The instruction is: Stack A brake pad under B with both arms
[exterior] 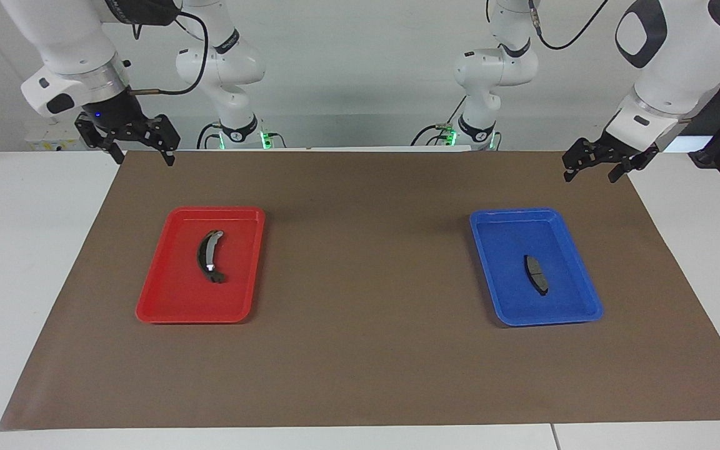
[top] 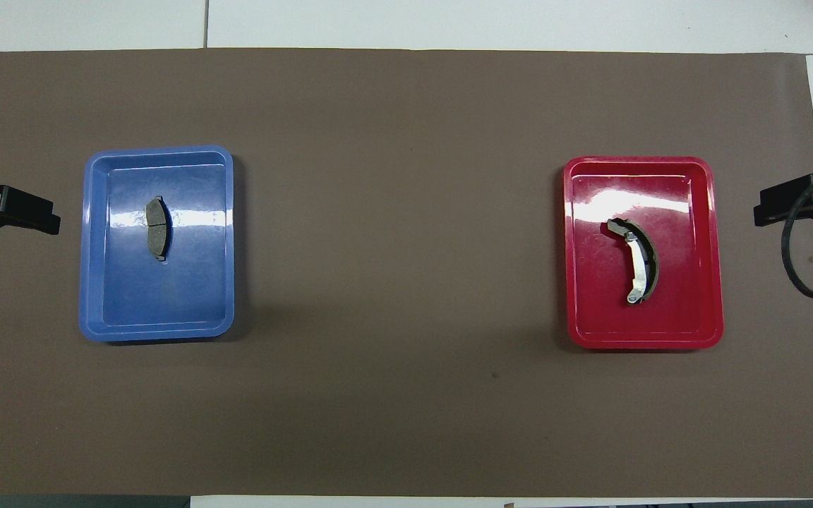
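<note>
The A brake pad [exterior: 536,274] [top: 157,228], small, flat and dark grey, lies in the blue tray [exterior: 575,315] [top: 103,310] toward the left arm's end of the table. B [exterior: 208,256] [top: 639,262], the longer crescent shoe with a silver inner rim, lies in the red tray [exterior: 166,306] [top: 583,310] toward the right arm's end. My left gripper [exterior: 589,172] [top: 50,220] hangs open in the air over the mat's edge, empty. My right gripper [exterior: 142,157] [top: 759,212] hangs open over the mat's other end, also empty. Neither touches a tray.
A brown mat [exterior: 366,350] [top: 399,395] covers most of the white table [exterior: 16,250]. A black cable loop [top: 802,282] hangs from the right arm over the mat's edge. The two arm bases [exterior: 238,134] [exterior: 475,131] stand at the robots' side of the table.
</note>
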Controlling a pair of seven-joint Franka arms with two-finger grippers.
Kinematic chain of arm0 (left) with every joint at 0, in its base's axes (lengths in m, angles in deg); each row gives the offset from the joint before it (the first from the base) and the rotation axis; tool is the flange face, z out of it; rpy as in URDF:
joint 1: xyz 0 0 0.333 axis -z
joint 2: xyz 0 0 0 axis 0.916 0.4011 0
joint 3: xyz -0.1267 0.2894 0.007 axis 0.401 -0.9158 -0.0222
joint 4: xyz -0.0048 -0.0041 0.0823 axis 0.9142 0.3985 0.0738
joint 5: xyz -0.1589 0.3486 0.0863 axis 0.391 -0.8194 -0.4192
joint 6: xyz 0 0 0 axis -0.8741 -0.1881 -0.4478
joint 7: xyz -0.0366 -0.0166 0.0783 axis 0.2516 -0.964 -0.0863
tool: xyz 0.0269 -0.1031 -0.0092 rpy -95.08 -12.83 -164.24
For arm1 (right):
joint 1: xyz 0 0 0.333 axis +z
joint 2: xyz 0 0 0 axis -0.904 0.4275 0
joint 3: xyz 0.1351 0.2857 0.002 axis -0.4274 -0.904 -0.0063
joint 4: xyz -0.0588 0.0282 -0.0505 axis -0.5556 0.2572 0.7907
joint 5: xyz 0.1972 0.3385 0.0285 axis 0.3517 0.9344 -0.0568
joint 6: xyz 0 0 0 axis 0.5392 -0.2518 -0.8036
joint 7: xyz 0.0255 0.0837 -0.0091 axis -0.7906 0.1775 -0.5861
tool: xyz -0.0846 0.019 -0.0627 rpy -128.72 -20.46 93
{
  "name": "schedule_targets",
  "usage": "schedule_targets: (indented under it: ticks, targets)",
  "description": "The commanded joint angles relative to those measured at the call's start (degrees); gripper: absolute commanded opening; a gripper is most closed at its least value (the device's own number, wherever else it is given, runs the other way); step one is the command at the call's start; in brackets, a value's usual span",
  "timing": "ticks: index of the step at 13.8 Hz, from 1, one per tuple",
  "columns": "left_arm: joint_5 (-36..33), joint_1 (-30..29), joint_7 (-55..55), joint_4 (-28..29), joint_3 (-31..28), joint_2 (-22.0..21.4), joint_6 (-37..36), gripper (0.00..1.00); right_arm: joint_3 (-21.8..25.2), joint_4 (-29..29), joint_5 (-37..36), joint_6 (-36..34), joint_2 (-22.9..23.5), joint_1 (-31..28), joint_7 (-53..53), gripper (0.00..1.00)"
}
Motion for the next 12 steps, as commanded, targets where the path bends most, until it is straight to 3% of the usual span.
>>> schedule_targets:
  ticks: [1, 4, 9, 12]
  targets:
    - [0.6, 0.1, 0.2, 5.1, -0.1, -3.2, 5.5, 1.0, -0.1, 0.1, 1.1, 0.4, 0.0, -0.4, -1.3, 1.0]
    - [0.6, 0.1, 0.0, 10.8, 0.0, -3.7, 13.5, 1.0, -0.2, 0.1, 1.1, 0.4, 0.0, -0.4, -1.2, 1.0]
    - [0.6, 0.2, -0.3, 20.8, 0.0, 1.5, 29.5, 1.0, -0.2, 0.1, 1.1, 0.5, -0.1, -0.4, -1.1, 1.0]
    - [0.6, 0.2, -0.6, 23.6, 0.0, 6.5, 36.8, 0.99, -0.1, 0.1, 1.1, 0.4, -0.1, -0.4, -1.1, 1.0]
